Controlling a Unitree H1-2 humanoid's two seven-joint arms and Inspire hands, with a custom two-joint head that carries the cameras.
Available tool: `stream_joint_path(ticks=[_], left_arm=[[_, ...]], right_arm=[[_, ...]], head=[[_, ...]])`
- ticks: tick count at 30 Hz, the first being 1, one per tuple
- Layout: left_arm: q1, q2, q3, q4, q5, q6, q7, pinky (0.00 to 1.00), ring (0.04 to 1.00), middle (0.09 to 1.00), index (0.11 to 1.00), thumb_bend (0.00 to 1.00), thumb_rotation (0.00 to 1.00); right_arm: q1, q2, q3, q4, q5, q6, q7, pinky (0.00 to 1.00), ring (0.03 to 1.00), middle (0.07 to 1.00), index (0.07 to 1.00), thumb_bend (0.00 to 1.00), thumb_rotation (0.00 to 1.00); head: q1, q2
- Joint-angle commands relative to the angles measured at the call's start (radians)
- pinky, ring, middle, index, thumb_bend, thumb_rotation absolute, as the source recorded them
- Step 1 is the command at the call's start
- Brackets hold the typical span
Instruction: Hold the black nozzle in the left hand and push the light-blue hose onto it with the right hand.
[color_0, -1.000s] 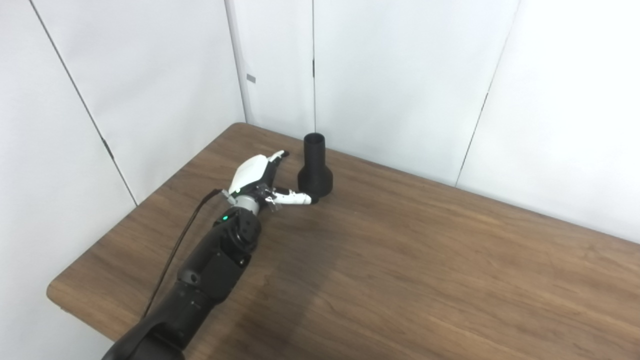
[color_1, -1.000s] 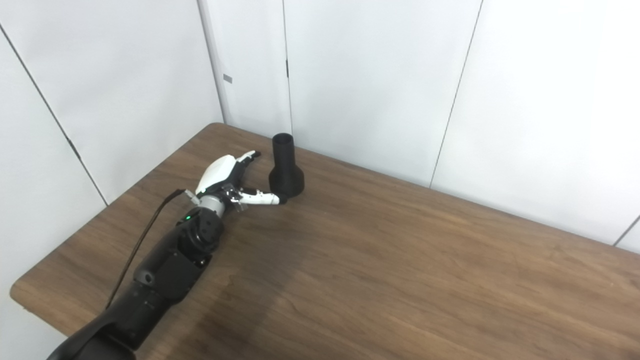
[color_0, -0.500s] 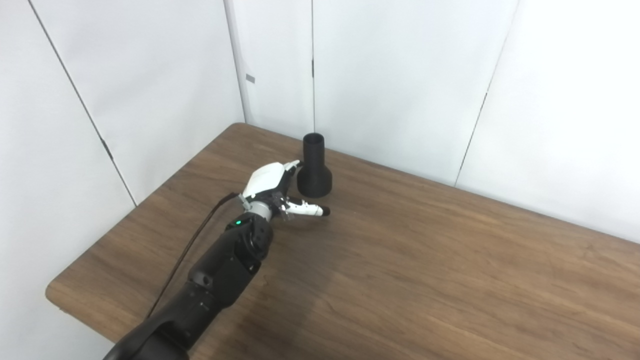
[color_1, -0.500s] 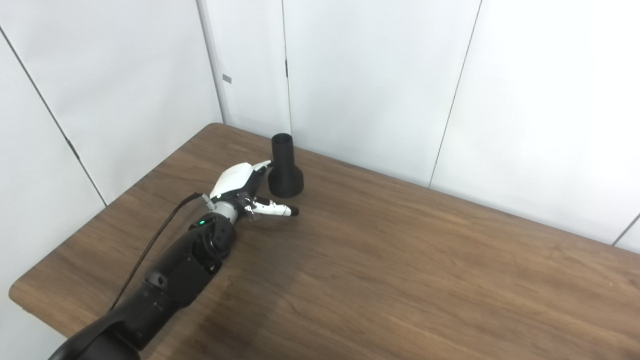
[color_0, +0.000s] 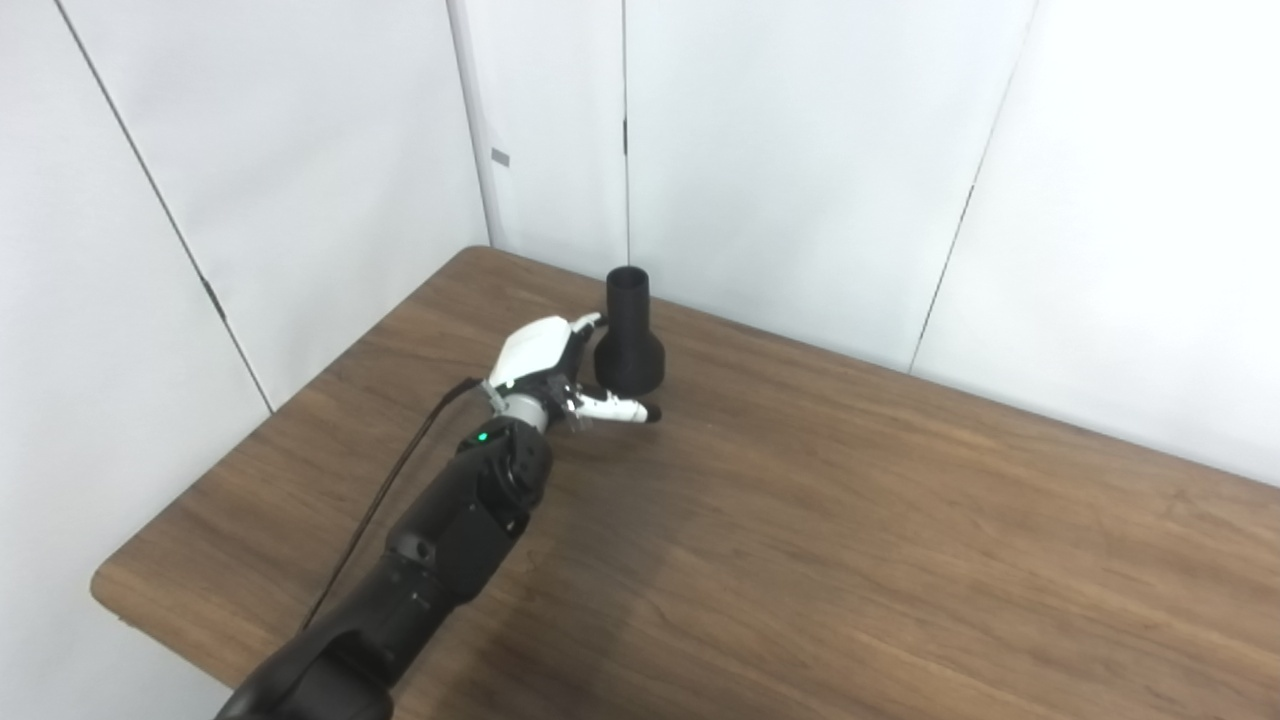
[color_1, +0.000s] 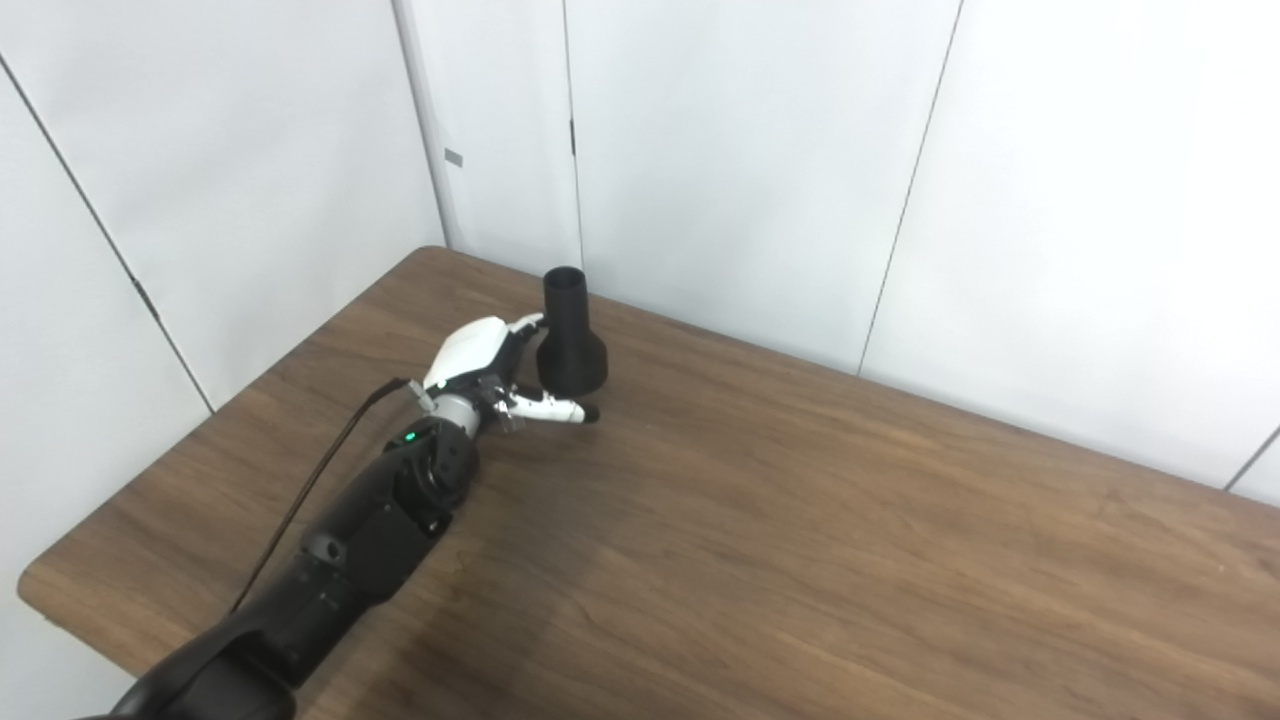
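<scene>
Black plastic nozzle (color_0: 629, 335), wide base down and narrow neck up, stands upright near the far left corner of the brown wood-grain bench (color_0: 850, 520). Just beside its base sits the left hand (color_0: 555, 372), fingers (color_0: 585, 322) spread apart, thumb reaching past the base, gripping nothing.

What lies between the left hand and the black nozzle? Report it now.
Nothing. In both eye views the open left hand sits right beside the black nozzle, fingers at its flared base; contact is unclear.
</scene>
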Motion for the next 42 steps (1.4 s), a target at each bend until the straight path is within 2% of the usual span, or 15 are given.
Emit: stream_joint_path(ticks=[1,3,5,8,11,19,23,28,35,40,41,42], left_arm=[[0.018,-0.025,-0.004,0.037,-0.038,0.011,-0.035,0.83,0.898,0.879,0.9,1.0,0.36],[0.017,-0.032,0.004,0.038,-0.038,0.014,-0.026,0.82,0.816,0.789,0.894,1.0,0.33],[0.015,-0.037,0.009,0.046,-0.039,0.012,-0.015,0.82,0.859,0.841,0.892,1.0,0.32],[0.012,-0.045,0.019,0.066,-0.046,-0.002,0.003,0.8,0.865,0.832,0.887,1.0,0.32],[0.011,-0.044,0.014,0.083,-0.045,-0.024,0.008,0.84,0.845,0.798,0.882,1.0,0.32],[0.003,-0.052,-0.007,0.096,-0.046,-0.025,-0.007,0.87,0.878,0.86,0.89,1.0,0.32],[-0.002,-0.055,-0.018,0.109,-0.04,-0.033,-0.003,0.92,0.895,0.878,0.89,1.0,0.32],[-0.007,-0.057,-0.027,0.118,-0.042,-0.042,-0.005,0.94,0.9,0.893,0.895,1.0,0.32],[-0.012,-0.056,-0.037,0.127,-0.039,-0.012,-0.025,0.84,0.923,0.912,0.905,1.0,0.33],[-0.015,-0.057,-0.033,0.165,-0.046,-0.026,-0.013,0.8,0.912,0.885,0.897,1.0,0.3],[-0.015,-0.06,-0.031,0.173,-0.047,-0.03,-0.006,0.79,0.885,0.835,0.892,1.0,0.3],[-0.016,-0.062,-0.028,0.182,-0.047,-0.037,0.004,0.69,0.811,0.737,0.877,1.0,0.28]], right_arm=[[0.014,-0.009,-0.005,-0.015,-0.001,-0.004,0.004,0.4,0.544,0.592,0.49,0.51,0.18],[0.018,-0.01,-0.004,-0.021,-0.003,-0.003,0.003,0.4,0.544,0.593,0.49,0.51,0.18],[0.022,-0.009,-0.005,-0.031,-0.009,0.007,-0.001,0.4,0.541,0.591,0.49,0.51,0.18],[0.028,-0.008,-0.005,-0.045,-0.004,0.023,-0.001,0.4,0.539,0.588,0.49,0.51,0.18],[0.033,-0.009,-0.004,-0.057,-0.011,0.041,-0.004,0.39,0.538,0.586,0.49,0.51,0.18],[0.044,-0.011,-0.003,-0.069,-0.014,0.036,0.001,0.4,0.541,0.589,0.49,0.51,0.18],[0.049,-0.013,-0.002,-0.07,-0.012,0.025,0.007,0.41,0.549,0.596,0.491,0.5,0.18],[0.058,-0.012,-0.002,-0.099,-0.012,0.061,0.005,0.41,0.551,0.599,0.491,0.5,0.18],[0.073,-0.011,0.001,-0.125,-0.022,0.07,0.006,0.42,0.557,0.605,0.492,0.5,0.18],[0.089,-0.005,0.0,-0.156,-0.016,0.087,0.006,0.42,0.559,0.606,0.492,0.5,0.18],[0.091,-0.005,-0.001,-0.161,-0.016,0.091,0.006,0.42,0.559,0.606,0.492,0.5,0.18],[0.093,-0.004,-0.001,-0.165,-0.016,0.096,0.005,0.42,0.557,0.605,0.492,0.5,0.18]], head=[[-0.003,0.001],[-0.006,0.003],[-0.008,0.005],[-0.01,0.008],[-0.013,0.012],[-0.02,0.015],[-0.023,0.018],[-0.026,0.021],[-0.042,0.029],[-0.05,0.037],[-0.052,0.038],[-0.053,0.039]])
